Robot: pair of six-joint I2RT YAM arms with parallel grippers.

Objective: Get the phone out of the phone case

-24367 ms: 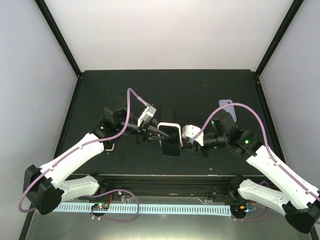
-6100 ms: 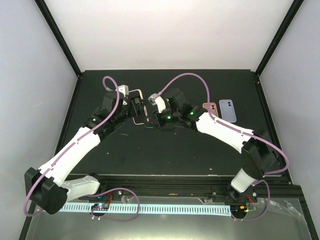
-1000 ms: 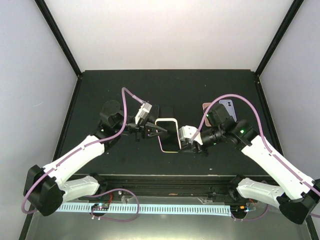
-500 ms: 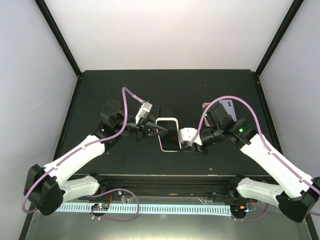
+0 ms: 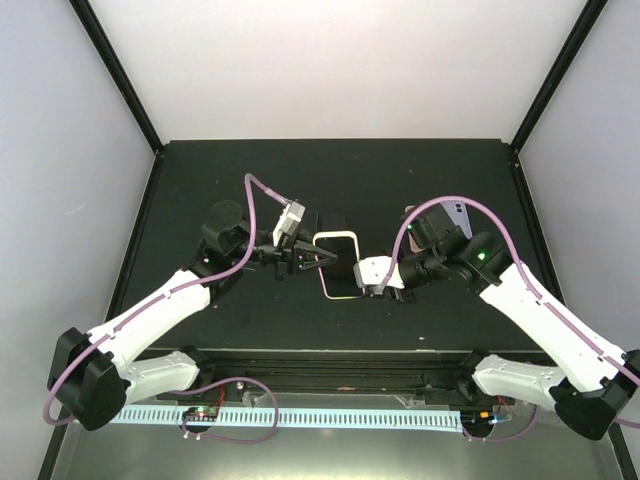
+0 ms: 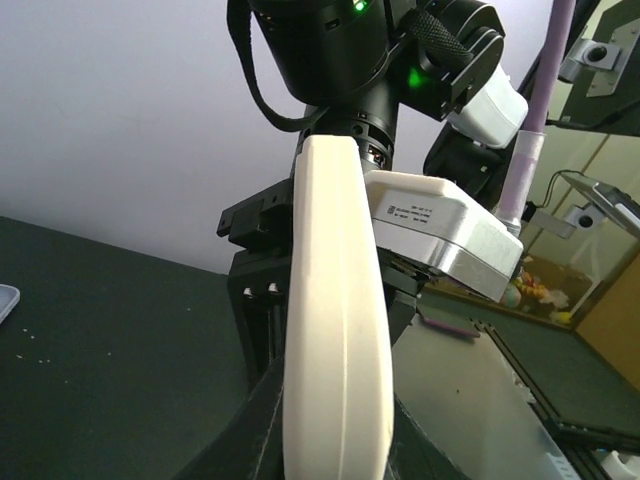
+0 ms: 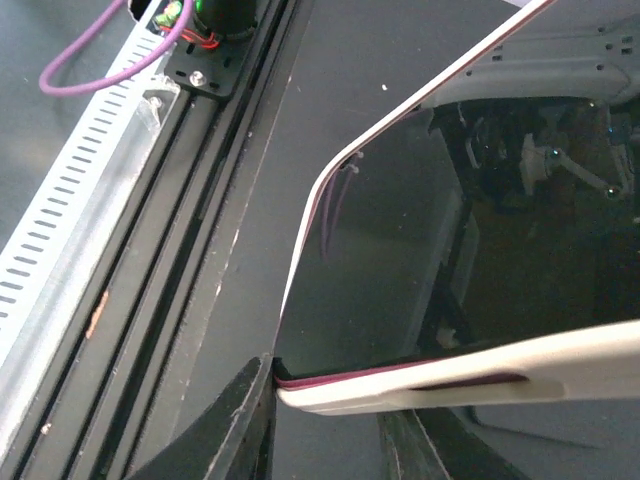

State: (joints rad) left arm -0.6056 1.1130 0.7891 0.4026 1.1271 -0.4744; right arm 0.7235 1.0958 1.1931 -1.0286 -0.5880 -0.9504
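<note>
Clamped down, the jaws of your left gripper (image 5: 314, 262) pinch the left long edge of the phone case (image 5: 338, 268), which hangs above the middle of the table (image 5: 220, 170) between the two arms. You cannot tell whether the jaws of your right gripper (image 7: 325, 428) grip the case's opposite side or merely flank it. From overhead you get the whole layout: the cream case face up, a gripper meeting it from either side, a dark flat object (image 5: 334, 222) on the table just behind it, and a lilac phone (image 5: 457, 212) and a pinkish phone (image 5: 411, 213) partly covered by the right arm. Your left wrist camera sees the case edge-on, a smooth cream strip rising from between its fingers, with the screen turned away. Your right wrist camera shows what the others miss: the phone (image 7: 480, 240) sitting in the case, dark glass reflecting the arm, with a thin reddish line between glass and cream rim at the near corner. Its fingers (image 7: 240, 425) are cut off at the bottom of the frame, so contact is hard to judge.
</note>
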